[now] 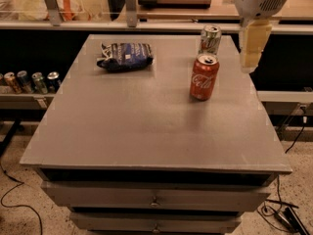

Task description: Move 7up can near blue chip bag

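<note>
1. The table [146, 131], flat matte grey, filled mid-frame.
2. The gripper [250, 61], cream plastic, hung upper right, clear of the cans; I couldn't tell its state.
3. The bag [124, 56], crinkled navy foil, lay upper left.
4. The 7up can [210, 37], a silver cylinder, stood upper right behind the Coke can [204, 77], well apart from the bag. I judged the whole move remained.

Grey table [146, 131], drawers under top, carries three things. Blue chip bag [125, 56] lies flat, far left. 7up can [210, 39] upright at far edge, right of centre. Red Coca-Cola can [204, 77] upright just in front of it. Gripper [250, 62] hangs over far right edge, beside cans.
</note>
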Robot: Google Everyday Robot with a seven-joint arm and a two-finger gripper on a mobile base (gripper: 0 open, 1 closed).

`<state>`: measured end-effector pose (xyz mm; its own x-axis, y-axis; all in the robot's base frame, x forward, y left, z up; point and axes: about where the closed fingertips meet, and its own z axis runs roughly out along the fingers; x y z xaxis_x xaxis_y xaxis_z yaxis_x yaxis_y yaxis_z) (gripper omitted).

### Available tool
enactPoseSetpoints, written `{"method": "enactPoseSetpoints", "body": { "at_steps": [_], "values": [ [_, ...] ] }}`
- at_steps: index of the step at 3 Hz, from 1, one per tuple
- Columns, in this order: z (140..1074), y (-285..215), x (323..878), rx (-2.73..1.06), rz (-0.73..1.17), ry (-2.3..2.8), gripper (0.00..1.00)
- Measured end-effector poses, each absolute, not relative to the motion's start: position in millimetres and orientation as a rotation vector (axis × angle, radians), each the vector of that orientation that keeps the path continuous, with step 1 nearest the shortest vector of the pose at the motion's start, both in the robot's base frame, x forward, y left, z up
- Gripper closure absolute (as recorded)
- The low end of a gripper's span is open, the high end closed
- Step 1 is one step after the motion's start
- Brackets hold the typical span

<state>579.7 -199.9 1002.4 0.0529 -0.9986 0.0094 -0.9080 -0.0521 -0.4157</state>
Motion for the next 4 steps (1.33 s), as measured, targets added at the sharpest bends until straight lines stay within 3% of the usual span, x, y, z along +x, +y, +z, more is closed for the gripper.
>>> {"method": "enactPoseSetpoints", "body": {
  "at_steps": [2, 4],
  "values": [
    [997, -204, 599, -2.044, -0.469, 1.898, 0.0],
    [988, -223, 647, -2.057, -0.643, 1.863, 0.0]
  ]
}}
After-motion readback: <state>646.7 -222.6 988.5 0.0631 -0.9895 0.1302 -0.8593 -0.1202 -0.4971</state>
